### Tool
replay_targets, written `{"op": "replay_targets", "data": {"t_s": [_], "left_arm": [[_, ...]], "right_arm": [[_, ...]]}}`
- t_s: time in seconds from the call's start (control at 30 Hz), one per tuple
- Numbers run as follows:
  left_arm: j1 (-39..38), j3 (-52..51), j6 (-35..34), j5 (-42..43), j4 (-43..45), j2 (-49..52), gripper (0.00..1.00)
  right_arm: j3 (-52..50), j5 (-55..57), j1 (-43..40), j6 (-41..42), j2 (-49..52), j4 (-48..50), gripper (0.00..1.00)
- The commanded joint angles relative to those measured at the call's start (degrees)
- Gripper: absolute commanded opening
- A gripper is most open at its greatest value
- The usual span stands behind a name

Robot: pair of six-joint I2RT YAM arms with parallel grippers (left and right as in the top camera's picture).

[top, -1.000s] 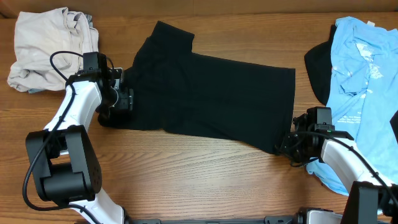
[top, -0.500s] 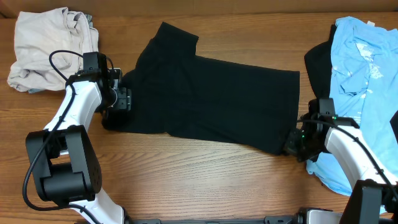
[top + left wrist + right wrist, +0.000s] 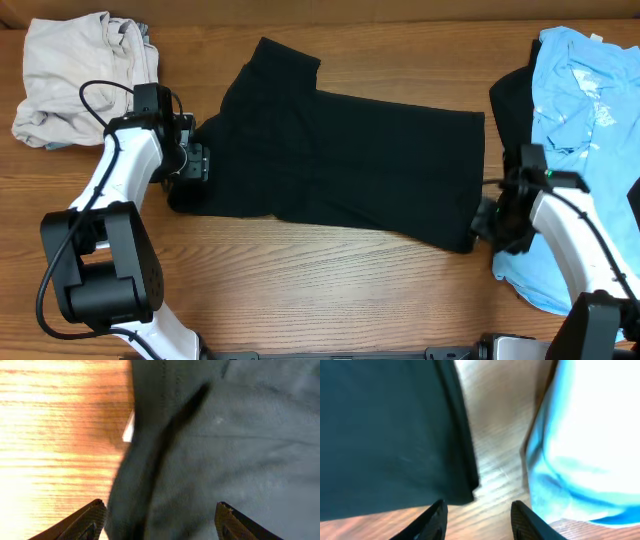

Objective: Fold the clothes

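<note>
A black short-sleeved t-shirt (image 3: 340, 150) lies spread out across the middle of the brown wooden table (image 3: 330, 295), its sleeves toward the left and its hem toward the right, set at a slight slant. Its left edge is bunched into a thick fold.

The left gripper (image 3: 203, 165) sits at that left edge, low over the cloth. In the left wrist view its two dark fingers (image 3: 90, 519) stand wide apart, with the folded black fabric filling the space between them; they are not pinched on it. A small white patch (image 3: 129, 429) shows at the edge of the fold, too blurred to identify.

The right gripper (image 3: 484, 216) is at the shirt's lower right corner, between the black shirt and a light blue printed t-shirt (image 3: 585, 130) that lies rumpled along the table's right side. In the right wrist view its fingers (image 3: 434, 519) are also apart, holding nothing: bare wood lies in the gap, the black corner just ahead on one side and the blue cloth on the other.

A dark garment (image 3: 508, 110) pokes out from under the blue shirt's left edge, near the black shirt's hem. A crumpled beige garment (image 3: 85, 75) sits in the far left corner, apart from the black shirt
</note>
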Motion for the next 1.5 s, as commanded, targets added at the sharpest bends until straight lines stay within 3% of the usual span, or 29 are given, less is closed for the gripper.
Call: {"op": "replay_targets", "data": {"t_s": [0.0, 0.1, 0.27, 0.9, 1.07, 1.27, 1.47], "left_arm": [[-0.81, 7.21, 0.17, 6.91, -5.22, -0.13, 0.73], [-2.27, 10.01, 0.24, 12.26, -7.26, -0.15, 0.76], [-6.10, 9.35, 0.66, 11.52, -4.22, 0.31, 0.80], [-15.15, 7.30, 1.14, 7.41, 25.05, 12.28, 0.87], [-15.39, 7.30, 0.11, 6.86, 22.91, 14.23, 0.86], [-15.02, 7.30, -2.51, -0.11, 16.17, 14.58, 0.86], [-13.60, 7.28, -2.84, -0.13, 11.28, 14.71, 0.85]], "right_arm": [[9.35, -4.59, 0.48, -3.74, -0.26, -0.76, 0.47], [11.41, -7.43, 1.95, -4.42, -0.26, 0.83, 0.50], [11.23, -7.34, 6.10, -4.37, 2.14, 3.91, 0.51], [11.23, -4.98, 8.68, -6.10, 19.06, 25.31, 0.52], [11.23, -4.66, 8.68, -6.10, 19.58, 24.98, 0.52], [11.06, -4.31, 8.68, -6.08, 19.58, 23.23, 0.53], [8.31, -4.31, 8.68, -5.88, 19.58, 23.58, 0.55]]}}
